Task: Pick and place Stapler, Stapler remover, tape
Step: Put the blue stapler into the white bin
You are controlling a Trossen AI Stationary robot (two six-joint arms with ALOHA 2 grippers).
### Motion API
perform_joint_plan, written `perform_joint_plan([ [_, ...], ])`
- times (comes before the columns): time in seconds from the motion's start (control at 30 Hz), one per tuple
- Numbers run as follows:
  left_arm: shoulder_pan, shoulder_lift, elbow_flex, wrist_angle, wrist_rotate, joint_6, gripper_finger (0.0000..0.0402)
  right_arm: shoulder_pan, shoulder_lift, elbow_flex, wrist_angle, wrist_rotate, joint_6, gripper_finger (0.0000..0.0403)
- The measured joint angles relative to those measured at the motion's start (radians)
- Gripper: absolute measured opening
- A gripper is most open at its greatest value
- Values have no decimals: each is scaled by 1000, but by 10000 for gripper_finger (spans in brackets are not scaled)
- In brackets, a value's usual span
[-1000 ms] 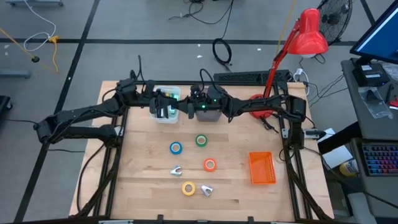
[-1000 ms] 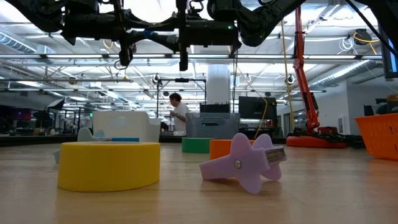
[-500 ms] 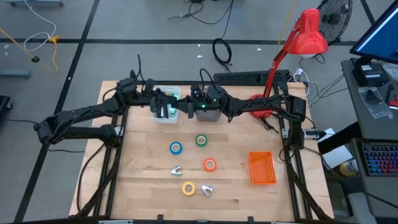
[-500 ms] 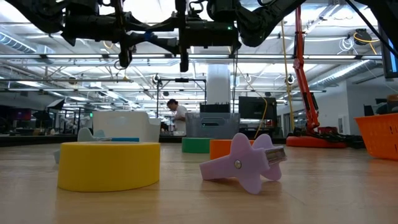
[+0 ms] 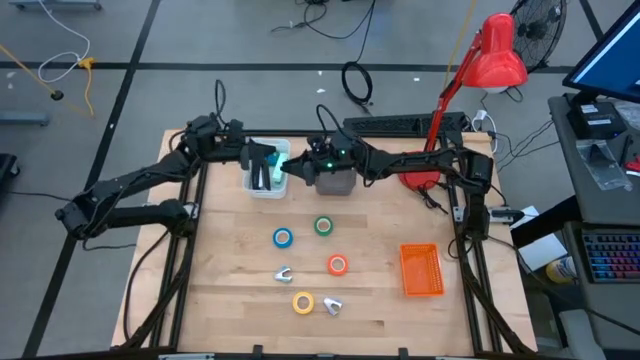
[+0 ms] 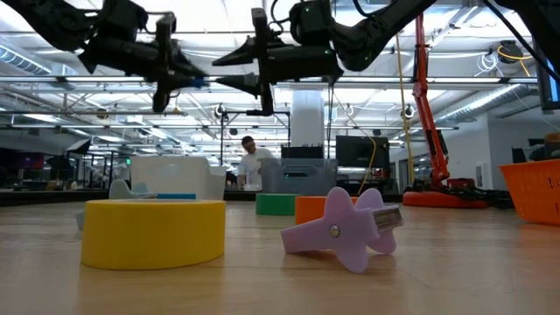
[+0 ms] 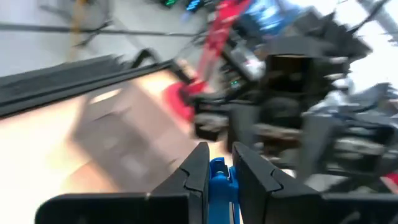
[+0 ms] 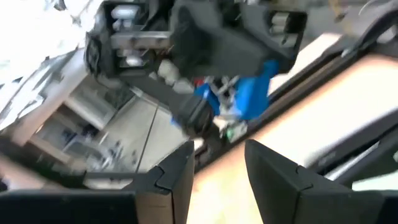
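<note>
A small blue object (image 8: 249,93), seemingly the stapler, hangs in the air above the white bin (image 5: 262,185) at the table's far side, with my left gripper (image 5: 272,165) shut on it. My right gripper (image 5: 291,168) faces it from the right, open, with nothing between its fingers (image 8: 177,171). On the table lie the blue (image 5: 283,238), green (image 5: 323,226), orange (image 5: 337,264) and yellow (image 5: 303,302) tape rolls. Two claw-shaped staple removers (image 5: 283,274) (image 5: 333,305) also lie there, flat on the wood. My left gripper pinches the blue object (image 7: 217,177) between its two fingers, which reach roughly level from the table's left. Only a narrow blue strip shows between the fingers, so I cannot name the part held. The object is lifted clear of the bin and the table.
A grey bin (image 5: 336,182) stands right of the white one, under my right arm. An orange basket (image 5: 421,270) sits near the right edge and a red lamp's base (image 5: 420,175) at the far right. Bare wood lies along the near edge.
My right gripper has opened and shifted a little toward the table's left, tipping slightly down from level. My left gripper, still shut on the blue object, has swung slightly toward the far edge and also tipped down from level.
</note>
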Motion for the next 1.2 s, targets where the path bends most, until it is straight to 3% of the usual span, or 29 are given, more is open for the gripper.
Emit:
perform_joint_plan([
  [0.27,1,2,0,-282,-245,135,54,-62,0,0,-109,-254,-54,134],
  [0.53,-68,39,0,-325,-478,139,55,-76,0,0,-87,-283,-42,133],
  [0.8,-102,252,50,-247,-565,116,52,-62,0,0,-83,-312,-41,131],
  [1.03,-95,451,211,-356,-601,176,52,-61,0,0,-83,-336,-40,132],
  [1.2,-77,524,249,-431,-636,164,54,-57,0,0,-82,-356,-40,130],
])
